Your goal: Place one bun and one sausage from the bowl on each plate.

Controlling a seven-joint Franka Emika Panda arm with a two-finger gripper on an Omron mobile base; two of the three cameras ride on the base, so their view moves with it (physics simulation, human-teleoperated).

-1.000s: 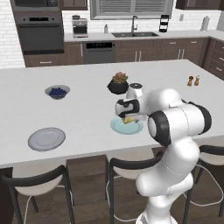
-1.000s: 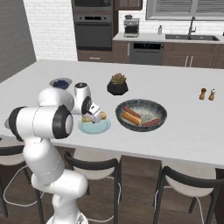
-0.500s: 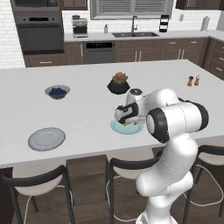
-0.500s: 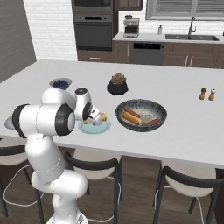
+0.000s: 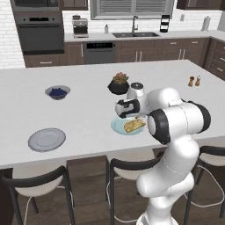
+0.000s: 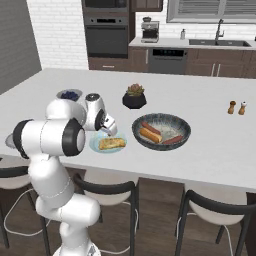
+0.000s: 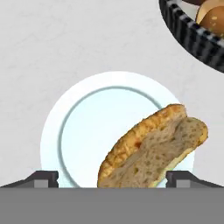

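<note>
hovering over the teal plate (image 7: 57, 131) near the worktop's front edge, the gripper (image 7: 111, 177) has its jaws spread wide and released, the bun (image 7: 153, 151) lying free on the plate. the bowl (image 6: 161, 131) beside it holds sausages for the next pick.

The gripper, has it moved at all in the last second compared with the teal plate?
Yes. The gripper has risen higher over the teal plate; its jaws stand wide, and the bun lies free on the plate.
</note>
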